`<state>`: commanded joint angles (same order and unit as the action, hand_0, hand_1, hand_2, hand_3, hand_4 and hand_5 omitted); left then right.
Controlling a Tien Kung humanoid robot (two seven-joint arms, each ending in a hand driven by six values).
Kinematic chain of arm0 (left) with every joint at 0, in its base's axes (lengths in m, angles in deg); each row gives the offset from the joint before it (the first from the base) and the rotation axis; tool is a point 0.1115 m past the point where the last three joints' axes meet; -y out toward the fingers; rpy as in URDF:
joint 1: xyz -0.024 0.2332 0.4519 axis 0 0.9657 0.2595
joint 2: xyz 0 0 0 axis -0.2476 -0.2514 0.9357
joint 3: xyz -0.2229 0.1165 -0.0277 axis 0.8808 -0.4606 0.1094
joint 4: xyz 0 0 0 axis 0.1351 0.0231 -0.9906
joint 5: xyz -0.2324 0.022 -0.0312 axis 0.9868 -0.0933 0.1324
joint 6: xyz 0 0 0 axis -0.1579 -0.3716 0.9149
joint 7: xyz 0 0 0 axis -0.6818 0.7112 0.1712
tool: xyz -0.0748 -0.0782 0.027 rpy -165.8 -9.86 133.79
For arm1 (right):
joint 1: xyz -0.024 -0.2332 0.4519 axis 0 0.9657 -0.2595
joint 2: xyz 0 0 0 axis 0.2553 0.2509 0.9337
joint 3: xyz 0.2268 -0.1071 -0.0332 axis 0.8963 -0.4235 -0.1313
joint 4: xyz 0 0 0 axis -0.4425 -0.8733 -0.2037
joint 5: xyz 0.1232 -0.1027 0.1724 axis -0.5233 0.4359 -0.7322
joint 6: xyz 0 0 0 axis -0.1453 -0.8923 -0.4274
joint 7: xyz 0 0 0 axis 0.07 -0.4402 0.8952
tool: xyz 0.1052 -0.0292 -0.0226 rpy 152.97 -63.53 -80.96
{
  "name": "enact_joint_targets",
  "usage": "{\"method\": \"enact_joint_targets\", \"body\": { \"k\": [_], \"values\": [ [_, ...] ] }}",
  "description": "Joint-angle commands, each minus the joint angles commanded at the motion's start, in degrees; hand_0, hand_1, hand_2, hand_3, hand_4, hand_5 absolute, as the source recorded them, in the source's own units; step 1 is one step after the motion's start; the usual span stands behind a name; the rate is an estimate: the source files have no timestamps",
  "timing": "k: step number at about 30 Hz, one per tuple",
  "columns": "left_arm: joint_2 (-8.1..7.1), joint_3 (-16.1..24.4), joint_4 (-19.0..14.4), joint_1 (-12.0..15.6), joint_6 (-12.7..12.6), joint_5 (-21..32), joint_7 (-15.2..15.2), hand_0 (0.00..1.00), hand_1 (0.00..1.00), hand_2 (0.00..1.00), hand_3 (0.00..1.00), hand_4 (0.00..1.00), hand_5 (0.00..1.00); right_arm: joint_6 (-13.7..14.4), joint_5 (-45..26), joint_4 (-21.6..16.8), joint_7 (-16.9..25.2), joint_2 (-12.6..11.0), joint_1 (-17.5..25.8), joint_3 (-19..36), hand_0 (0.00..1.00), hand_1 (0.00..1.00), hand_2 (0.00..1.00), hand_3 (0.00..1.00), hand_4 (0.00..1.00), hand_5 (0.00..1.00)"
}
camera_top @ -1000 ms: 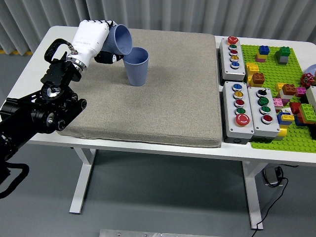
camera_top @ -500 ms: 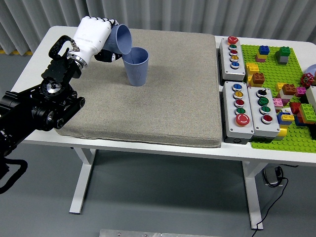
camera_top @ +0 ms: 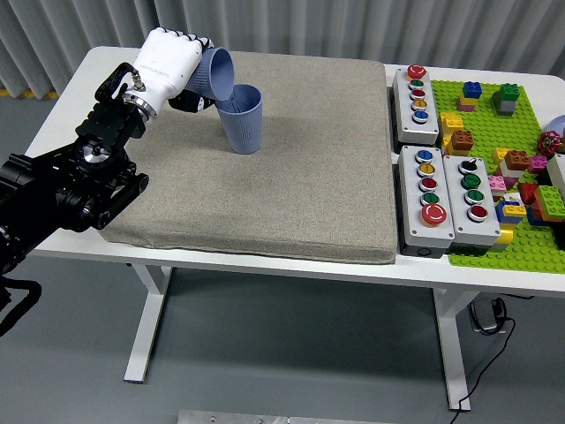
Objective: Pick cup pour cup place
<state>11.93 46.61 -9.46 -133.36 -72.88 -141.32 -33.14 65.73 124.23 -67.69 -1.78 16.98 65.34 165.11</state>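
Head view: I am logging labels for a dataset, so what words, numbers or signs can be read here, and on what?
None can be read.
Button boxes: no legible print by the coloured buttons.
Held cup, standing cup and left hand: plain, no visible markings.

Both cups (camera_top: 241, 119) blue-grey. Mat (camera_top: 291, 177) beneath them: speckled beige. Worktop (camera_top: 88, 75) white. Right of mat: lime-green baseplate (camera_top: 494, 177), multicoloured bricks.

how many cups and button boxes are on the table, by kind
blue cups: 2, one tilted in the left hand at, one upright on the mat at
button boxes: 3, at
total: 5
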Motion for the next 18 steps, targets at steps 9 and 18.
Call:
{"method": "enact_joint_targets", "body": {
  "k": [9, 18],
  "values": [
    [-0.1, -1.2, -0.5, -0.6, -0.2, -0.6, 0.3, 0.468, 0.511, 0.549, 0.549, 0.836, 0.131, 0.0, -0.2, 0.0, -0.1, 0.0, -0.1, -0.1, 0.7, 0.706, 0.67, 0.637, 0.064, 0.312],
    [-0.33, -3.1, -0.5, -1.5, -0.5, -1.2, 0.9, 0.468, 0.511, 0.547, 0.547, 0.836, 0.132, 0.1, -0.3, 0.0, 0.0, 0.0, 0.0, -0.1, 0.7, 0.707, 0.669, 0.637, 0.064, 0.31]
  ]
}}
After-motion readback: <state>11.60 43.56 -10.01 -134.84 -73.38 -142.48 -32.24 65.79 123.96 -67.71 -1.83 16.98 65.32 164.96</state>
